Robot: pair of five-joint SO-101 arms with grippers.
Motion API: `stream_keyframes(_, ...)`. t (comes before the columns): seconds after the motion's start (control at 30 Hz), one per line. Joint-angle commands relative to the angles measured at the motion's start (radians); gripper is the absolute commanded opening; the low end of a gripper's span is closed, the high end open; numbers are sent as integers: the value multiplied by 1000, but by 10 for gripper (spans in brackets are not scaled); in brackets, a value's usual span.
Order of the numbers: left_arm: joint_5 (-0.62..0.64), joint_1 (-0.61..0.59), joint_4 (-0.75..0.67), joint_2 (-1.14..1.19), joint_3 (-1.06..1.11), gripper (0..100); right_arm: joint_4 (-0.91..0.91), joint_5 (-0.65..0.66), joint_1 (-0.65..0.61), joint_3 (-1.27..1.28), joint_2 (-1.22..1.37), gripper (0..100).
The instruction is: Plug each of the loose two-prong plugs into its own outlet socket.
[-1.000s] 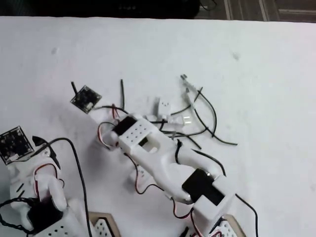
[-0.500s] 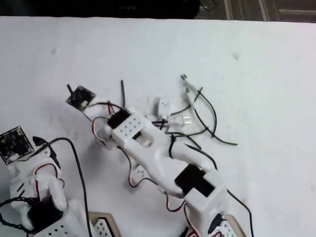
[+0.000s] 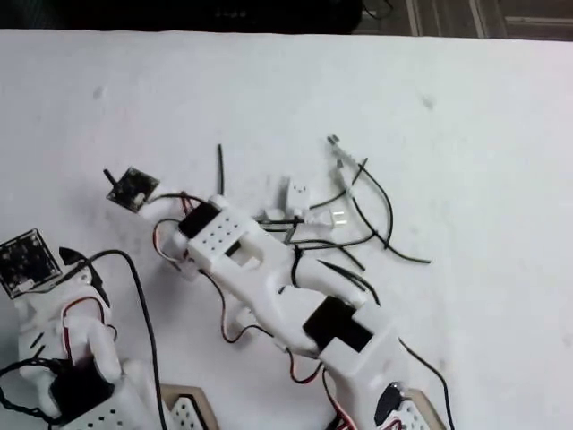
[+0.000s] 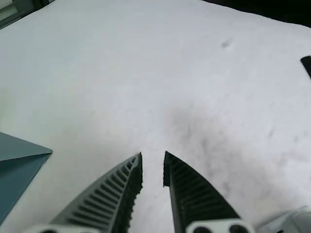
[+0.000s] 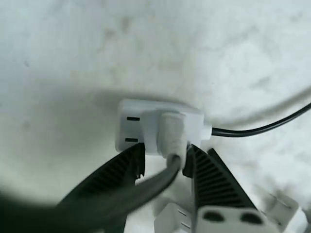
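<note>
My right tool (image 5: 165,158) is open around a white plug (image 5: 171,130) that sits in its outlet socket (image 5: 132,125).
I see the fingers (image 5: 127,167) standing either side of the plug, with its grey cord running down between them. The outlet socket lies flat on the bench (image 5: 73,58), two free slots beside the plug and a black cable (image 5: 262,129) leaving one end. My left tool (image 4: 152,162) hangs over the bench, parted by a narrow slit and holding nothing. In the high view, a loose plug (image 3: 338,216) lies among black wires near a second socket (image 3: 297,192).
</note>
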Motion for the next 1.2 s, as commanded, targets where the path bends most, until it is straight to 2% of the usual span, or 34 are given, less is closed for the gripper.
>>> stream_keyframes(0.0,6,-8,-15,-5,-6,97,5,8,-18,-32,-19,129)
stream_keyframes(0.67,6,-4,-15,-5,-6,97,-21,6,-15,-28,-131,128)
stream_keyframes(0.87,6,-4,-15,-5,-6,97,-51,-135,-15,-32,-133,129)
stream_keyframes(1.03,6,-4,-14,-5,-6,97,-56,-92,-18,-26,-120,126)
stream_keyframes(1.17,6,-4,-14,-5,-6,97,-116,-91,-15,6,-122,60)
